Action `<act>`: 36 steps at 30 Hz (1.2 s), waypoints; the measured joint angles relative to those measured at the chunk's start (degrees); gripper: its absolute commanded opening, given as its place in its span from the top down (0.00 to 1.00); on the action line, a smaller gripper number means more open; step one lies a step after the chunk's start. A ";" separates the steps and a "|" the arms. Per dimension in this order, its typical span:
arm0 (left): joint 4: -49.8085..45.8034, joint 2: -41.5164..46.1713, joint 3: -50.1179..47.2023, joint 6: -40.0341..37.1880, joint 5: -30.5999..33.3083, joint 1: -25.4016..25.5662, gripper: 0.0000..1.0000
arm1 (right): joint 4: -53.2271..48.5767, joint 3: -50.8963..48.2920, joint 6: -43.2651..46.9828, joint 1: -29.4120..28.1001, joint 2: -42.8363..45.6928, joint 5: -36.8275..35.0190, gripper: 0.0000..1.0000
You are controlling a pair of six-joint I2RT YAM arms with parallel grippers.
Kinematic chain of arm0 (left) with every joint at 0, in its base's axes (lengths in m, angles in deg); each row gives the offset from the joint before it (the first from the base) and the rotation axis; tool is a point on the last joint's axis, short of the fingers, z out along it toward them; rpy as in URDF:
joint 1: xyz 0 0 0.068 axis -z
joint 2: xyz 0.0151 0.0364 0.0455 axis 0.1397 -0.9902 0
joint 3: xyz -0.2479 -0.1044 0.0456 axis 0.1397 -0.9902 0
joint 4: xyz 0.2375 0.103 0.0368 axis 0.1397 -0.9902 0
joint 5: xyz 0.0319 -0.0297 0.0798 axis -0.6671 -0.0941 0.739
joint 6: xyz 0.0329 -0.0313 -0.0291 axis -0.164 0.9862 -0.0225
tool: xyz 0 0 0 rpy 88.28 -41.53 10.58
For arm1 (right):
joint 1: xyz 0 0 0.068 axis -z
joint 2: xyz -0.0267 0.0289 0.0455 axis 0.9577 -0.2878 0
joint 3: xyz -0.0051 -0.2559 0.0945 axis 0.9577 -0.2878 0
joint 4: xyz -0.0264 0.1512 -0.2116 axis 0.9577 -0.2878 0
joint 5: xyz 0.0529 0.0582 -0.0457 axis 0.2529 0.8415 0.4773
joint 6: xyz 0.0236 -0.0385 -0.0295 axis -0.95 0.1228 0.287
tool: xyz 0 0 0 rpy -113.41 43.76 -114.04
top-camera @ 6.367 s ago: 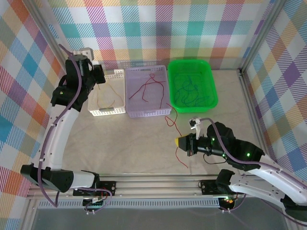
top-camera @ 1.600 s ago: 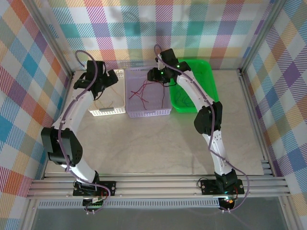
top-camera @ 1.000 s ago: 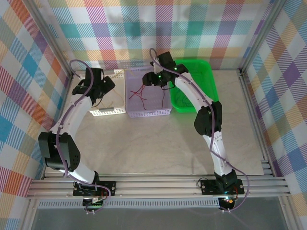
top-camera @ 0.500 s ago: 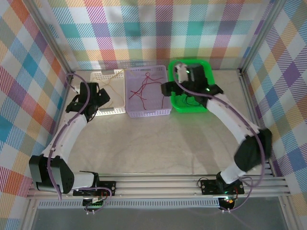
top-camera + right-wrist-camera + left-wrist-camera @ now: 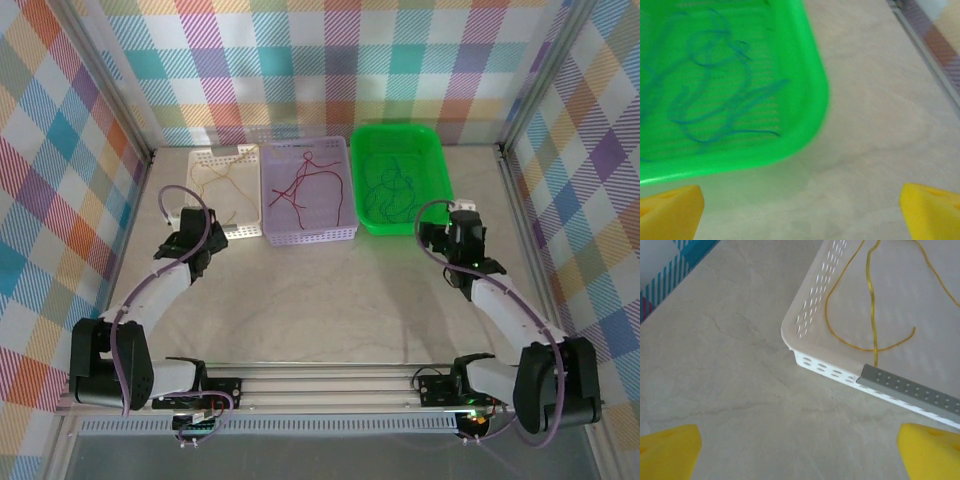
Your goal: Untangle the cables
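Observation:
The cables lie sorted in three baskets at the back. A yellow cable [image 5: 225,185] [image 5: 871,305] loops in the white basket [image 5: 240,232] [image 5: 790,335]. Red cables [image 5: 300,185] rest in the lilac basket [image 5: 310,238]. Blue cables [image 5: 390,190] [image 5: 705,120] curl in the green basket [image 5: 447,200] [image 5: 815,100]. My left gripper [image 5: 203,235] [image 5: 800,455] hovers open over bare table just short of the white basket's near left corner. My right gripper [image 5: 437,237] [image 5: 800,210] is open and empty by the green basket's near right corner.
Checked walls and metal frame rails [image 5: 520,200] enclose the table on three sides. A grey perforated strip [image 5: 910,392] runs along the white basket's front edge. The marble tabletop [image 5: 320,300] stretches in front of the baskets.
Both arms have drawn back from above the baskets to low positions near the table. The right gripper's jaws widened and hold nothing; the red cables lie in the lilac basket.

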 measured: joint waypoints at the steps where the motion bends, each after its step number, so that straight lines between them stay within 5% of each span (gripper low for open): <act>1: 2.08 -0.20 -0.81 -0.66 0.20 0.00 0.00 | 2.16 -0.92 0.15 0.59 -1.60 -0.28 0.00; 14: 30.25 -9.09 -13.16 -6.88 -0.15 -2.62 0.00 | 36.98 -10.43 4.17 5.18 -20.04 9.57 0.00; 23: 50.40 -15.61 -18.23 -14.91 -7.63 -0.37 0.00 | 42.25 -11.28 4.17 6.27 -21.22 12.72 0.00; 36: 57.72 -16.61 -20.00 -16.96 -8.76 0.13 0.00 | 43.23 -11.28 4.17 6.27 -21.22 13.18 0.00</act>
